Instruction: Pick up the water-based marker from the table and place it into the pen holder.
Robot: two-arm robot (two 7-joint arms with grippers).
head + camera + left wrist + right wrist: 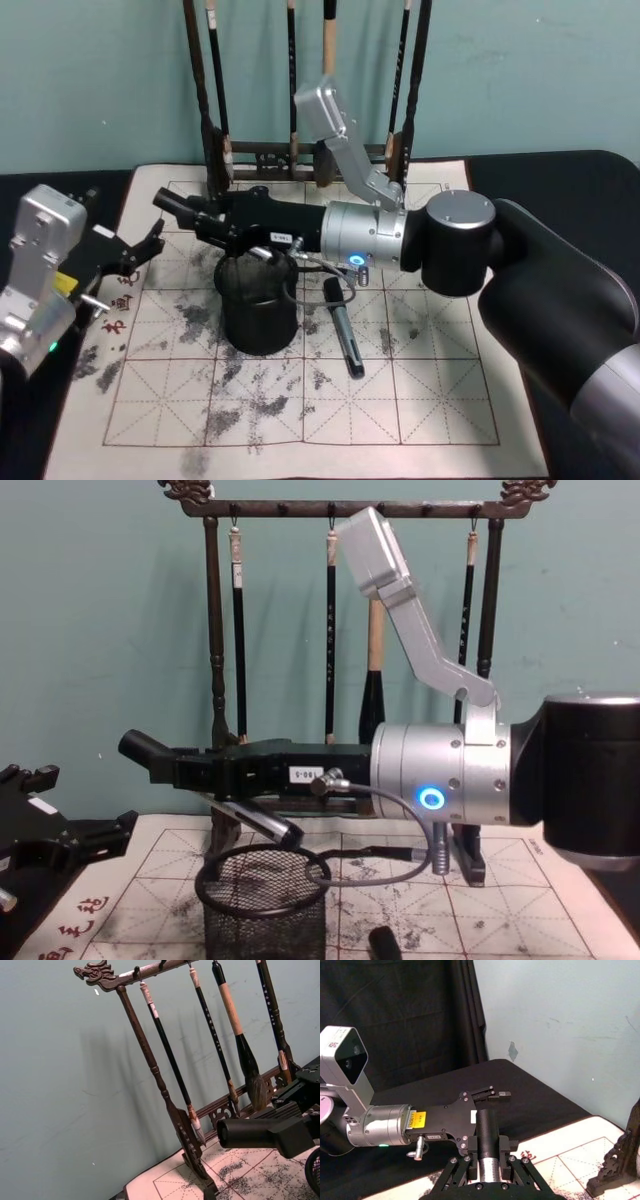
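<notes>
Right gripper (192,768) hovers above the pen holder (262,915), fingers pinching a tilted water-based marker (143,750). Left of the holder, the left gripper (125,265) sits with fingers spread.

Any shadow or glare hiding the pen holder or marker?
Head view: right end effector, shut on the held marker, hangs over the pen holder, whose inside reads dark; left end effector idle, well lit. Chest view: mesh plain, blue wrist light glows. Left wrist view: brush rack throws shadows on the wall.
</notes>
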